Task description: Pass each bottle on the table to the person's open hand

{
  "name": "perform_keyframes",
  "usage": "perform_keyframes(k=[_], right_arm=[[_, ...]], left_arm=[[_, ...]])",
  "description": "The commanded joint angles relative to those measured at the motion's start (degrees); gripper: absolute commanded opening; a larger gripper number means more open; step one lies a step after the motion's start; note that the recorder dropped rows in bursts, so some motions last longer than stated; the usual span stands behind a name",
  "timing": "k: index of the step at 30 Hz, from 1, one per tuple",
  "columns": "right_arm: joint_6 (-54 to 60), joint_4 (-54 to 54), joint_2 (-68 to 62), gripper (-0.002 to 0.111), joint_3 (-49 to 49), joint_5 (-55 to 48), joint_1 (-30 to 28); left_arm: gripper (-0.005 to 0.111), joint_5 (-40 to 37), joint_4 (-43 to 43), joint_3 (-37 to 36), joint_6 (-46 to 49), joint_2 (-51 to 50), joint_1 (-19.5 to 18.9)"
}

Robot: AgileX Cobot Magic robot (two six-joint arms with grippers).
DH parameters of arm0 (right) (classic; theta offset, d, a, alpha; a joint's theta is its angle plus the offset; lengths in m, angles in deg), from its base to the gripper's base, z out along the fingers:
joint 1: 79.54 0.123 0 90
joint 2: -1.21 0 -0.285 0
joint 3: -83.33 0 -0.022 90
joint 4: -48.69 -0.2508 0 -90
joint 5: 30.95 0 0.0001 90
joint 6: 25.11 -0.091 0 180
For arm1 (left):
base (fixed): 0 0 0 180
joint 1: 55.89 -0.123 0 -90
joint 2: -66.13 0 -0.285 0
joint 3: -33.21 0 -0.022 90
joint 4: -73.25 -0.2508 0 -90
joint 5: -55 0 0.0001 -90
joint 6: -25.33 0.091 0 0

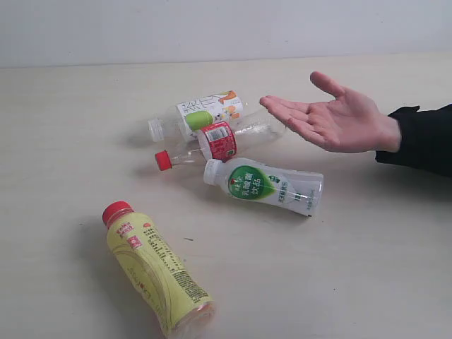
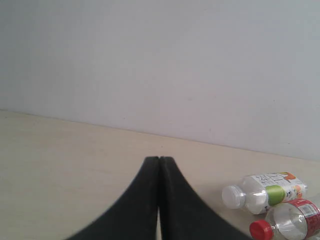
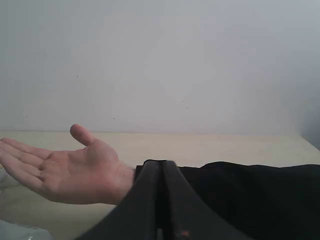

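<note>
- Table (image 1: 367, 268): pale wood grain. It carries all four bottles, so no hand-over is done and four are left.
- Person's hand (image 1: 332, 120): open, palm up and empty. It reaches in from the table's right side in a black sleeve and is held above the surface.
- Yellow-label bottle (image 1: 155, 272): red cap, lying on its side, the one farthest from the far edge and well apart from the others.
- Green-and-white bottle (image 1: 265, 185): white cap, lying mid-table, just beside the two clear bottles.
- Fruit-print bottle (image 1: 201, 114): clear, lying nearest the far edge, touching the red-label bottle.
- Red-label bottle (image 1: 219, 141): clear, red cap, lying with its base just beside the fingertips of the hand; probably the easiest first pick.
- Left claw (image 2: 159, 159): closed on nothing, clear of the bottles.
- Right claw (image 3: 163, 162): closed on nothing, near the sleeve.
- Judgement: task at its start; neither claw has a bottle.
</note>
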Motion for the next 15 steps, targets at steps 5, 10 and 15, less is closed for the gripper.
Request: perform_keyframes(k=[5,10,15], right_arm=[[-0.3,0.0,0.2,0.002,-0.3,0.2,0.2],[-0.2,0.4,0.2,0.002,-0.3,4.6,0.2],[-7.3,-8.2,0.2,0.002,-0.3,7.6,0.2]], left_arm=[[0.001,0.0,0.3,0.0,0.2,0.2,-0.2],[0.001,0.0,0.3,0.0,0.2,0.2,-0.2],[0.001,0.0,0.3,0.0,0.2,0.2,-0.2]])
